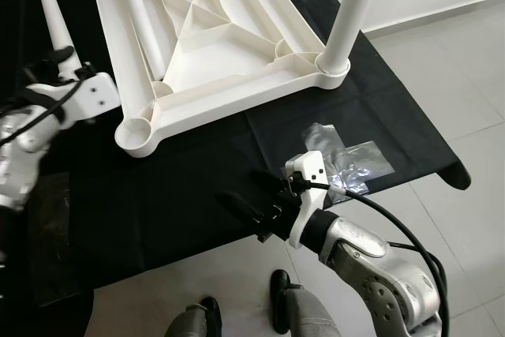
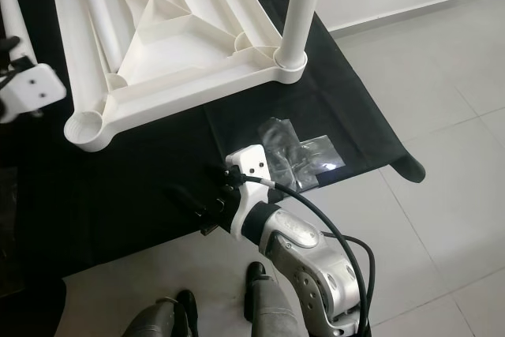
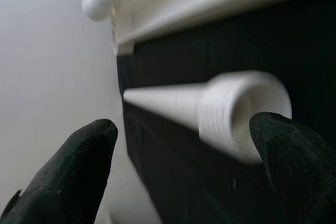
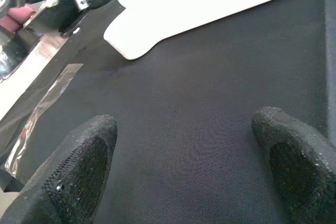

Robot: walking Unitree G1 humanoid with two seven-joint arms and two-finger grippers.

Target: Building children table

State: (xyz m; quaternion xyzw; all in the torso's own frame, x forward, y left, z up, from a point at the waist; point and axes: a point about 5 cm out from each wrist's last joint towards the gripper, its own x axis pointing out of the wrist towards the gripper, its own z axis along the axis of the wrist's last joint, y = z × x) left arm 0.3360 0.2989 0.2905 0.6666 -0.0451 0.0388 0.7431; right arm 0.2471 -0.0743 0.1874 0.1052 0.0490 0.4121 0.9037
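I see the white plastic children's table [image 1: 197, 45] lying upside down on the black cloth [image 1: 189, 187] spread over a work table, one white tubular leg [image 1: 351, 13] standing upright in its near corner socket. My left gripper [image 3: 184, 150] sits at the cloth's left, fingers spread wide around the threaded end of a loose white tapered leg [image 1: 54, 25] without clamping it. My right gripper [image 4: 189, 145] hovers wide open above bare cloth, near a crinkled clear plastic bag [image 1: 347, 165].
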